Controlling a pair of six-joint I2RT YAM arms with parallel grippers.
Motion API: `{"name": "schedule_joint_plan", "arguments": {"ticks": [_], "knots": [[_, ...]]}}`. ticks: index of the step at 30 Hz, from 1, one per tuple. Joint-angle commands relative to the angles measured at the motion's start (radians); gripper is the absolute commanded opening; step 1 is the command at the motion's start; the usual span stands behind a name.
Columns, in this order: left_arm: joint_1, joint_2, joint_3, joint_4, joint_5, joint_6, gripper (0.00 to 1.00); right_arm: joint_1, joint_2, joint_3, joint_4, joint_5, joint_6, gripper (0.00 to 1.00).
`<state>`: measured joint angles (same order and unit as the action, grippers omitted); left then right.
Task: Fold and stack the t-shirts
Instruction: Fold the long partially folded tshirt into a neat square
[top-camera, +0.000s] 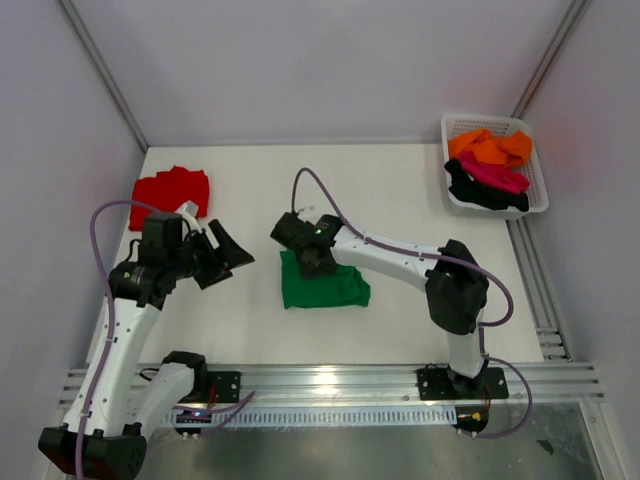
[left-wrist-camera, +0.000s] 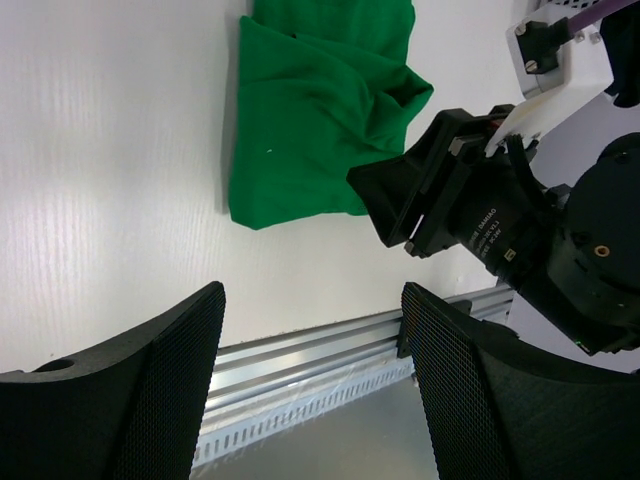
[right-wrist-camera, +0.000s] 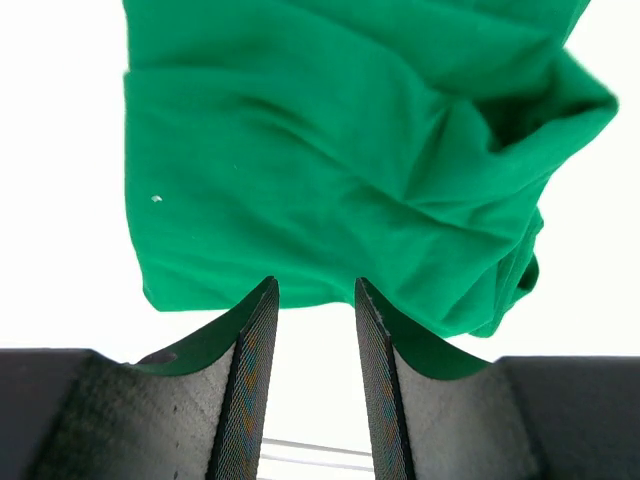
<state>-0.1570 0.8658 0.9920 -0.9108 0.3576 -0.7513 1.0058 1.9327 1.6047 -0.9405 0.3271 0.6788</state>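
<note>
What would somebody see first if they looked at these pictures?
The bright green t-shirt, folded in the middle of the white table, jumps out first, with the open right hand at its far edge. Next come the red t-shirt at the far left and the white basket at the far right, holding an orange t-shirt, a magenta t-shirt and a black t-shirt.

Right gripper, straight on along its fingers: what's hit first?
Most likely the green t-shirt: the right gripper points down at its edge, jaws apart. Depth is unclear; it might hit the table beside it.
</note>
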Motion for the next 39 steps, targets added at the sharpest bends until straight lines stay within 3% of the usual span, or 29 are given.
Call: {"name": "schedule_joint_plan", "arguments": {"ticks": [1,13,20,24,29,39], "knots": [[-0.001,-0.005,0.004,0.032,0.012,0.004,0.74,0.001,0.018,0.05,-0.032,0.07,-0.027,0.41],[-0.001,-0.045,0.01,-0.014,-0.02,0.006,0.74,-0.159,0.129,-0.074,0.247,0.156,-0.015,0.41],[-0.001,-0.044,-0.033,-0.016,-0.106,0.032,0.74,-0.173,0.219,-0.035,0.221,0.075,-0.019,0.41],[-0.001,-0.008,-0.116,0.012,-0.135,0.059,0.74,-0.171,0.194,-0.071,0.241,0.038,-0.004,0.41],[-0.001,0.106,-0.26,0.165,-0.095,0.029,0.74,-0.17,0.124,-0.098,0.269,0.023,-0.031,0.41],[-0.001,0.373,-0.292,0.53,-0.002,-0.134,0.74,-0.168,-0.031,-0.13,0.266,0.023,-0.042,0.41]]}}
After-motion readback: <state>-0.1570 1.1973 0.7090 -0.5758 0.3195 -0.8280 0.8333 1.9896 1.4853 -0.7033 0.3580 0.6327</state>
